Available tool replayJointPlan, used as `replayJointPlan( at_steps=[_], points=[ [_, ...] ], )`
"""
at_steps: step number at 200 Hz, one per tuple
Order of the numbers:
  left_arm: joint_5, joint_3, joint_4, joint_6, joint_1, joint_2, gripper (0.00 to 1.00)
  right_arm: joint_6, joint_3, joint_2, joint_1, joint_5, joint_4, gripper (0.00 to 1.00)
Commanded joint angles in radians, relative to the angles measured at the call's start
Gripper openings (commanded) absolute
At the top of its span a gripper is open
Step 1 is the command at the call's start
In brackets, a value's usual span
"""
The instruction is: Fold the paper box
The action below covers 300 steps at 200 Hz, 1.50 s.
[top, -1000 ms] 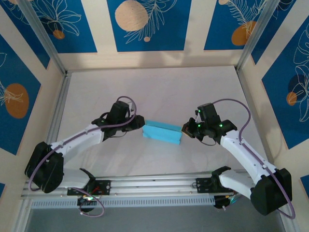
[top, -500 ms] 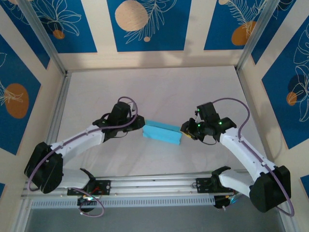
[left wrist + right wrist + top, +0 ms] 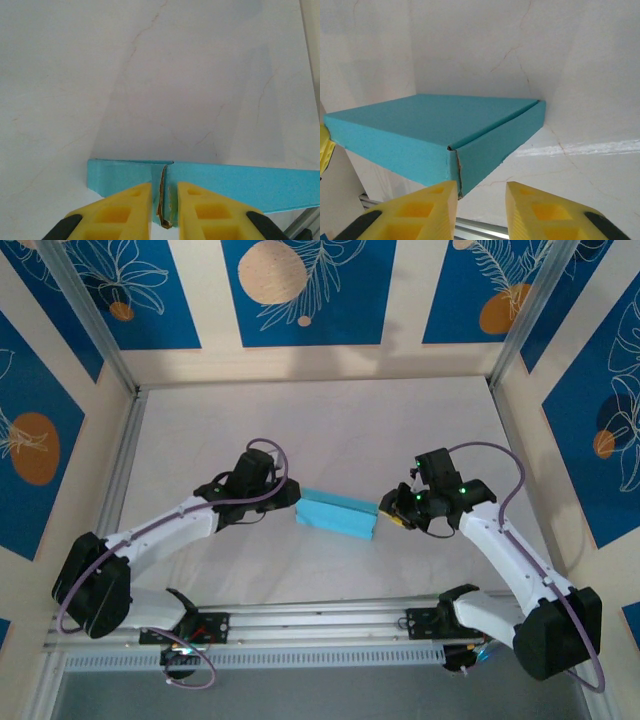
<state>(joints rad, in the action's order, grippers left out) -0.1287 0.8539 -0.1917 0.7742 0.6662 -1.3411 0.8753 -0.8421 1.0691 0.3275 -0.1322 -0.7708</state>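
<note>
- where the left tool (image 3: 164, 189) meets the paper box (image 3: 240, 182), its two yellow fingers (image 3: 125, 205) stand close together, and a raw brown card edge (image 3: 162, 200) at the box's end sits pinched in the narrow slot between them.
- seen from above, the left tool (image 3: 290, 502) touches the left end of the box, with its arm (image 3: 170, 525) reaching in from the near left corner of the table (image 3: 330, 420).
- the right tool (image 3: 481, 187) is released: its yellow fingers (image 3: 535, 210) stand apart with a plain gap and nothing lies between them.
- in the right wrist view, one corner of the paper box (image 3: 430, 120) hangs just above the inner edge of the finger on the left of that view, and the corner seam gapes slightly.
- from above, the right tool (image 3: 385, 508) is just beside the right end of the box; whether it touches cannot be told.
- the paper box (image 3: 335, 514) is a closed, light-blue rectangle standing on one long edge on the table between the two tools.
- it stands about midway between the table's left and right edges and nearer the near edge than the far one, with its long side a little slanted so that its right end is closer to the near edge.
</note>
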Motion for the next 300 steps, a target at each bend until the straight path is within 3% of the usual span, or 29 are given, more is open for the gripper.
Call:
replayJointPlan(
  at_steps=[1,72,156,189,217,256,300],
  points=[
    [0.063,-0.036,-0.213,-0.039,0.006,-0.050,0.19,-0.015,0.014,-0.022,0.000,-0.035,0.010,0.31],
    [0.058,-0.010,-0.222,-0.040,0.011,-0.070,0.18,-0.026,0.035,0.003,0.012,-0.054,0.069,0.30],
    [0.052,-0.037,-0.204,-0.048,0.013,-0.080,0.18,-0.046,0.080,0.069,0.041,0.008,0.041,0.18],
    [0.046,-0.038,-0.212,-0.055,0.020,-0.062,0.18,-0.072,0.060,0.022,0.065,0.035,0.010,0.17],
    [0.063,-0.076,-0.238,-0.045,0.031,0.033,0.18,-0.084,0.085,-0.080,0.135,0.080,-0.009,0.17],
    [0.073,-0.195,-0.251,0.030,0.093,0.157,0.20,0.015,0.185,-0.173,0.285,0.168,-0.022,0.17],
    [0.069,-0.273,-0.302,0.107,0.139,0.254,0.31,0.087,0.216,-0.215,0.381,0.232,-0.047,0.19]
  ],
)
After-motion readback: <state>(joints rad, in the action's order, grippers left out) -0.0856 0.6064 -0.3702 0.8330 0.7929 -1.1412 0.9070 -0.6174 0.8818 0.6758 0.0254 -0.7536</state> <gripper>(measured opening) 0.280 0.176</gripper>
